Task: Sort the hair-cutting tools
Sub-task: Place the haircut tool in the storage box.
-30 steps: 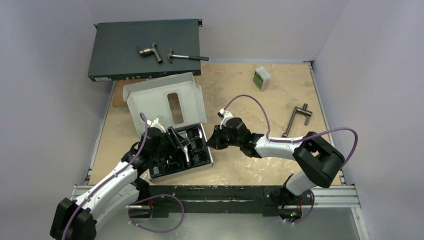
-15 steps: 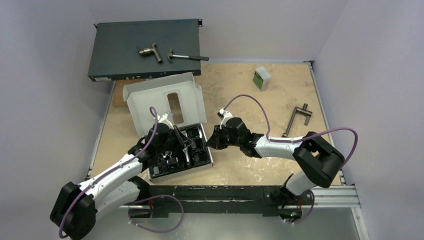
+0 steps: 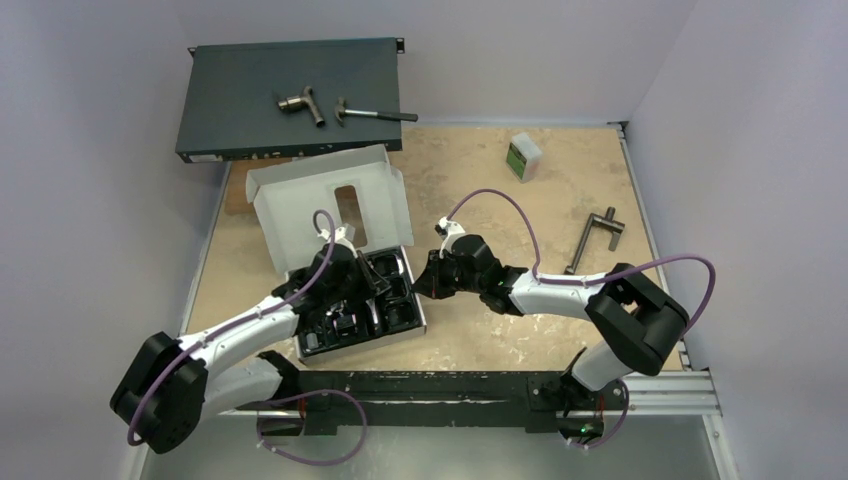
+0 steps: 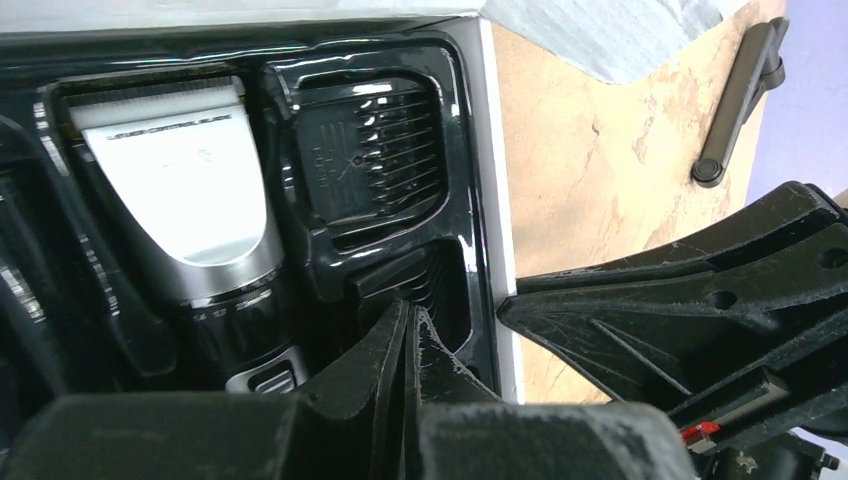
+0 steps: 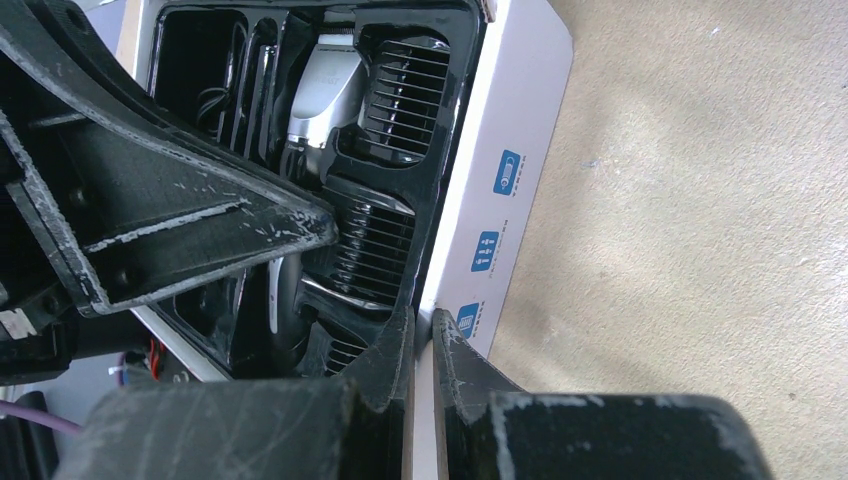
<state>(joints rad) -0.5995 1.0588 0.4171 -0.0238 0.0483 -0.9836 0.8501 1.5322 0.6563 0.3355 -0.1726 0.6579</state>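
Observation:
The hair-cutting tools lie in a black moulded tray (image 3: 400,322) inside a white box. The silver-headed clipper (image 4: 190,200) sits in its slot. A black comb attachment (image 4: 375,160) fills the pocket beside it, and another comb (image 5: 370,245) lies nearer. My left gripper (image 4: 410,315) is shut on a thin edge in the tray's right pockets (image 3: 368,283). At the box's right side, my right gripper (image 5: 422,325) is shut on the white box wall (image 5: 500,180), next to the tray rim (image 3: 421,284).
The box lid (image 3: 325,205) stands open behind the tray. A dark flat case (image 3: 250,110) at the back left carries a hammer (image 3: 375,115) and a pipe fitting (image 3: 302,103). A small white-and-green bottle (image 3: 522,157) and a T-shaped handle (image 3: 592,238) lie to the right.
My left gripper has closed and shifted slightly right over the tray. The right arm and the box have not moved.

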